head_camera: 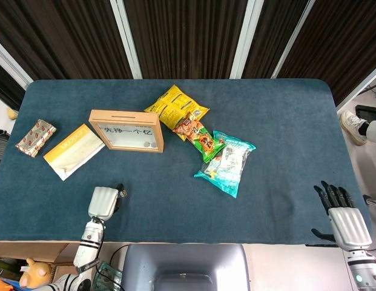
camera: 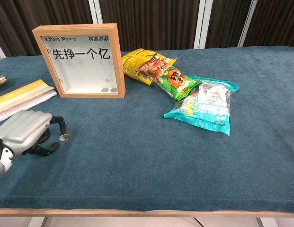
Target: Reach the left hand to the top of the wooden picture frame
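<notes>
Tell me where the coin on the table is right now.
The coin lies on the blue table near its front left, just at the fingertips of the left hand, in front of the wooden picture frame. The head view shows it there too.

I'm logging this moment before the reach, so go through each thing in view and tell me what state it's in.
wooden picture frame: upright, untouched, coins inside at the bottom
left hand: low over the table, fingers curled, holding nothing
coin: flat on the cloth by the left hand's fingertips
right hand: above the table's front right corner, fingers apart
yellow snack bag: lying flat, partly under the orange bag
teal snack bag: lying flat
</notes>
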`<state>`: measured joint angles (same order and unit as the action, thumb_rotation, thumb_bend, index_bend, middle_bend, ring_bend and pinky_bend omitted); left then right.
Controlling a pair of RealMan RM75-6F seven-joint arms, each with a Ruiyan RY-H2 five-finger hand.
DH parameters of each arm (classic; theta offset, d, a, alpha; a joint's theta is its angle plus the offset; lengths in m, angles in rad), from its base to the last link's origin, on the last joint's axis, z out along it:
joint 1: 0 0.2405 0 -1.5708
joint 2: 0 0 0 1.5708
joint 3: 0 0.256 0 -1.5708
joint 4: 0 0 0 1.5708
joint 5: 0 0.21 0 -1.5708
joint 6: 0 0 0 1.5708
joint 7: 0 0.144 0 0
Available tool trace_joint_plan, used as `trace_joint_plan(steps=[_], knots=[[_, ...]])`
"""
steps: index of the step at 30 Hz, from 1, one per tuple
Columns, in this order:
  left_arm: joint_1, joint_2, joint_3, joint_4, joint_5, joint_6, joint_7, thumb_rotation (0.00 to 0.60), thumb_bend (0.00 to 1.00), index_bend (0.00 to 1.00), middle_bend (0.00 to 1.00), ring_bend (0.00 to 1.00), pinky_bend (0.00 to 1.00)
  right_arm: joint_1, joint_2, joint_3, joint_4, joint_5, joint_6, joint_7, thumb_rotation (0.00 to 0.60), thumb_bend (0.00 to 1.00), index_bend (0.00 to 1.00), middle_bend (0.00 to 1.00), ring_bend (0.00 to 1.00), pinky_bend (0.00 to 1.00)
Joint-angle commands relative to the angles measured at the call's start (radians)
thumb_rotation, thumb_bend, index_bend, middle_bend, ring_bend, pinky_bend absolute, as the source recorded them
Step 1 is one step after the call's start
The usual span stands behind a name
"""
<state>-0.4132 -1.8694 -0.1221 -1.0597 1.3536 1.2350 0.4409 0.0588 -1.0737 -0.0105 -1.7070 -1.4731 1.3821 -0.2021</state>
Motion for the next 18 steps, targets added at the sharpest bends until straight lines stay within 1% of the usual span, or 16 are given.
trace_joint_plan(steps=[1,18], knots=[[-0.001,-0.003,0.001,-0.001,-0.002,-0.001,0.003,0.600,0.35,0.44,1.00,1.00,1.00,0.000,0.000,0.000,0.000,0.000,0.001,0.000,0.600,0.17,0.00,0.00,0.00,0.00],[-0.017,-0.020,-0.007,0.013,-0.024,-0.017,0.030,0.600,0.35,0.43,1.00,1.00,1.00,-0.001,0.004,-0.001,-0.001,-0.003,0.004,0.008,0.600,0.17,0.00,0.00,0.00,0.00]])
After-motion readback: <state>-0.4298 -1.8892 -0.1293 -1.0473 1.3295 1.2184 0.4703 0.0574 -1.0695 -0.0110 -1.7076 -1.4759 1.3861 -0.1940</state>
